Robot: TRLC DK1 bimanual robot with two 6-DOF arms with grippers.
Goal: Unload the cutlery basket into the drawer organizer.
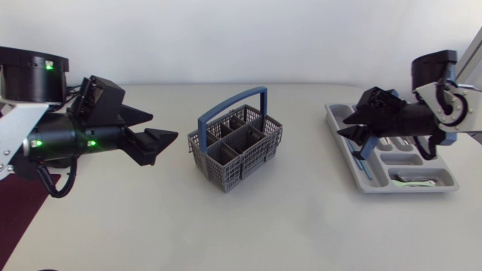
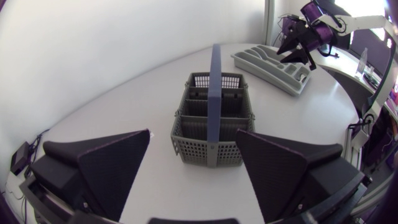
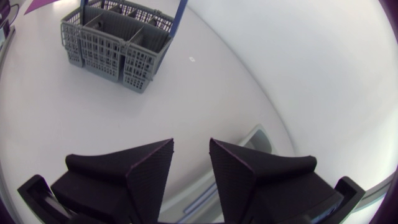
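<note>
Cutlery basket [image 1: 226, 178] sits mid-frame on the desk [image 1: 113, 226] in the head view. It is grey mesh with a blue handle [image 1: 248, 95], and the handle runs on a diagonal from centre-left up to the right. The compartments look dark; no cutlery sticks out, so it's probably empty or nearly so, but I can't see the bottoms.

Left claw [image 1: 166, 126] is at frame left, fingers wide apart, holding nothing. The basket is straight ahead of it, near but not touching. In the left wrist view the handle points away along the claw's own line.

Right claw [image 1: 343, 126] hangs over the left end of the drawer organizer [image 1: 410, 189] at frame right, well apart from the basket. Its fingers are a narrow gap apart with nothing between them.

Organizer contents: light cutlery [image 1: 410, 179] lies in the lowest compartment, and a blue-handled piece [image 1: 365, 162] lies lengthwise along the left slot, under the right claw. Other slots are partly hidden by the arm.

The left arm is clearly nearer the basket, so any remaining pick likely falls to it, coming in from above beside the handle.
</note>
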